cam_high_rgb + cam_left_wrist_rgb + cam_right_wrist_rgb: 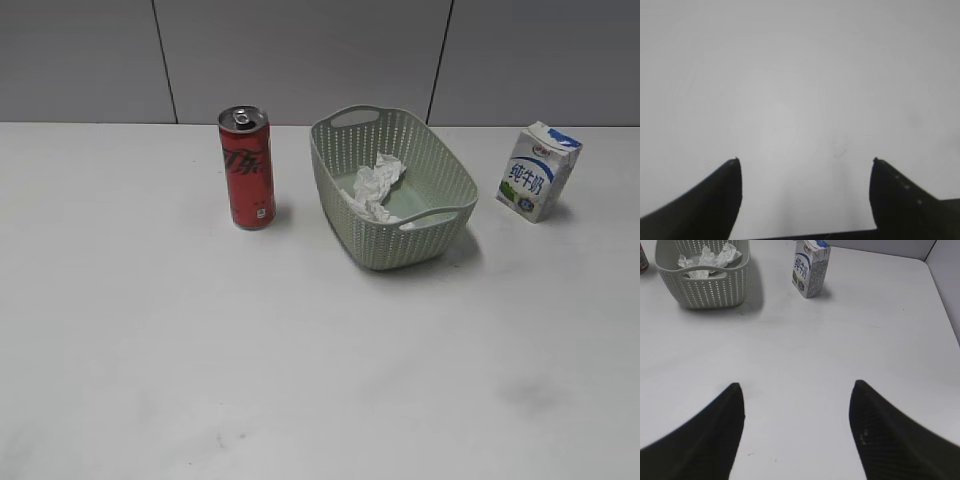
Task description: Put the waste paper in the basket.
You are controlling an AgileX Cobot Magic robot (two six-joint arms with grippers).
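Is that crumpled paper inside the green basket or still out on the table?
Inside. The waste paper lies on the floor of the basket, enclosed by its walls.

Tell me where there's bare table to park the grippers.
The whole near half of the table is bare, in front of the can, basket and milk carton. Only the back row is crowded; gaps there are narrow.

Waste paper (376, 188): you'll see crumpled white tissue lying inside the basket, on its floor, bunched toward one long wall.
Basket (420, 158): your pale green oblong basket stands upright on the table, perforated sides, handle cutouts at both ends.
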